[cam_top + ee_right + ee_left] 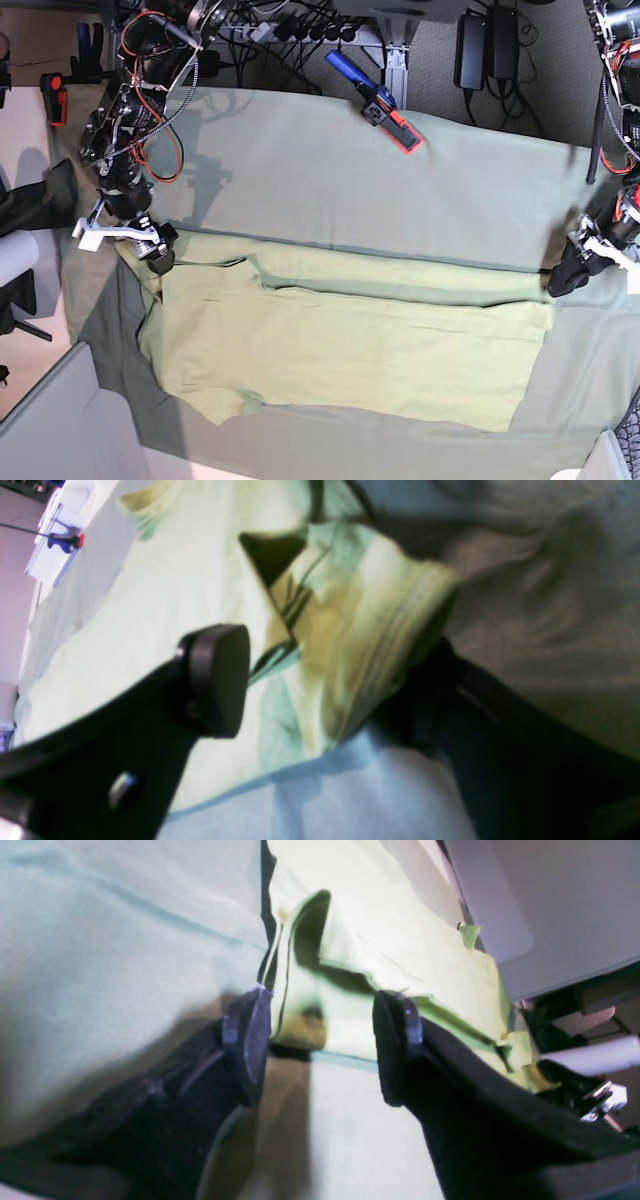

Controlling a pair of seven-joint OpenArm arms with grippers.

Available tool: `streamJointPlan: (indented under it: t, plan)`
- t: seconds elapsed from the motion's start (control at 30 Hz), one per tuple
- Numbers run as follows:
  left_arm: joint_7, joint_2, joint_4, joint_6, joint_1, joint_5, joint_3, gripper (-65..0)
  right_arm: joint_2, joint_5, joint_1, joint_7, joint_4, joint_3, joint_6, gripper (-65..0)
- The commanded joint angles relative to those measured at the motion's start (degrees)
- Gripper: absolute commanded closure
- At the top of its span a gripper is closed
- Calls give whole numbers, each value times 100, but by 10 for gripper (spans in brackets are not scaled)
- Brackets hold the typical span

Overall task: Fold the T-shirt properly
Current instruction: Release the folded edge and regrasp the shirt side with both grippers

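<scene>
My biggest worry is the cloth (440,190) under everything: it is thin, wrinkled and close in colour to the shirt (350,345), so a low pinch at either end could catch it along with the shirt and drag the whole table cover when I lift. Next, the two ends may not match. The shirt lies flat across the table in the base view, already folded lengthwise into a long band, and if one arm gets a full bite and the other only a single layer, the fold will skew or open out. Smallest risk: the bunched edge on the right side slips out, since the fabric is soft and the wrist views are blurred.

The right gripper (160,252) sits at the band's upper corner on the base view's left, touching the fabric. In its wrist view the right gripper (325,680) has its jaws spread, with a rumpled, ribbed-looking edge of the shirt (165,580) lying between them and draped over the far finger; nothing is pinched yet, as far as I can judge.

The left gripper (572,272) hangs at the opposite end, just beside the band's upper corner. Its wrist view shows the left gripper (322,1035) also spread, straddling a folded edge of the shirt (400,930) without squeezing it.
</scene>
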State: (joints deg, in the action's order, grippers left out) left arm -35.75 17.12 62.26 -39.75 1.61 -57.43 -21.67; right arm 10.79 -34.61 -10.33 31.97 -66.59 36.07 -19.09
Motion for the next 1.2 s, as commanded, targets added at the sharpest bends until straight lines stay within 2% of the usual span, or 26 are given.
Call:
streamJointPlan:
  t: [0.0,0.17,0.37,0.53,0.67,1.17]
  plan:
    - [-24,28,55,-25,9,7,-11,-360,61,-31,-61,44,-66,-9,-175,-445]
    - [155,20,55,79,63,289,-87,-360,63,-28,-59,66,-66,-9,-175,-445]
    - [125,0,55,490,70,584,-74,-360,59,-33,-59,66,-66,-9,-175,-445]
    - [96,4,57,492,245,699,-76,-360,59,-31,-57,87,-66,-9,-175,-445]
    - [48,2,57,876,413,994,-74,-360,61,-31,-57,90,-66,-9,-175,-445]
    - [-240,-72,313,868,398,1158,686,-358,57,-35,-59,85,-66,-11,-175,-445]
